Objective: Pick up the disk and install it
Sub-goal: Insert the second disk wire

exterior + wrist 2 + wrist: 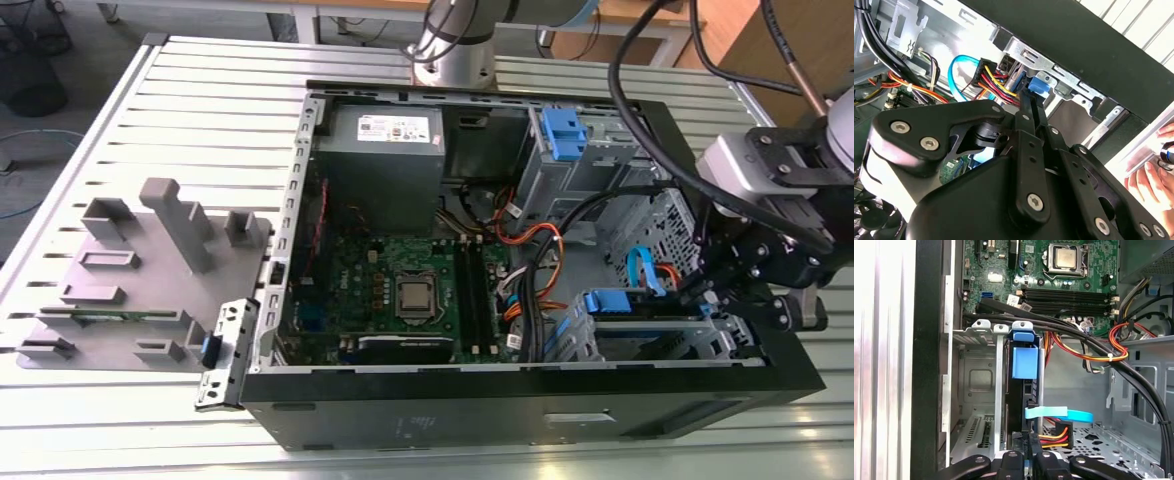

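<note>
Disk (1024, 390) stands on edge in the drive cage (979, 385) at the computer case (534, 420) corner, blue rail (1025, 362) uppermost, with the hand (1026, 460) pressed together on its cabled end; case rests on the bench (200, 120).

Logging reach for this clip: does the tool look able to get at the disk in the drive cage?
Likely yes. The tool sits right at the disk, which stands on edge in the cage; the blue cable and coloured wires lie to one side, not across it.
</note>
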Controlling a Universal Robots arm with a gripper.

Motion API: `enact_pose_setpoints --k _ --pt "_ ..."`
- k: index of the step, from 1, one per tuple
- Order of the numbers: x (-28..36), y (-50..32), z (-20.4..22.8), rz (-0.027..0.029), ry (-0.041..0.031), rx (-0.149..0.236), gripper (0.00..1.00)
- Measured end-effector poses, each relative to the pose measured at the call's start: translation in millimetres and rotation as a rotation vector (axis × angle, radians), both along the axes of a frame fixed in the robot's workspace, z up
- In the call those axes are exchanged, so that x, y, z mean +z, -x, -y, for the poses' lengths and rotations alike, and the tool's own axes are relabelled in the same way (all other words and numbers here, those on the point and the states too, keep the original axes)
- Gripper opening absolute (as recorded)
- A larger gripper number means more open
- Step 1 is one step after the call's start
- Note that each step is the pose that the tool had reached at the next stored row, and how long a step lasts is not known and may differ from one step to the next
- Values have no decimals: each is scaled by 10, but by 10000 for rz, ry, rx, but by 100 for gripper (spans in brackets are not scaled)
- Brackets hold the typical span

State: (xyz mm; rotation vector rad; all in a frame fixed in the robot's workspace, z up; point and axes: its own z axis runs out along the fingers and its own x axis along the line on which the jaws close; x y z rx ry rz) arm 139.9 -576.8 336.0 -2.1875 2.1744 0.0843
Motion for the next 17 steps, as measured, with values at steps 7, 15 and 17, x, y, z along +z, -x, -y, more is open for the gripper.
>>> enact_pose_setpoints --k 7,15,17 --pt "-1 23 -53 0 -2 0 16" --pt "-2 40 -53 8 6 0 16" --pt "-4 42 -54 10 7 0 16"
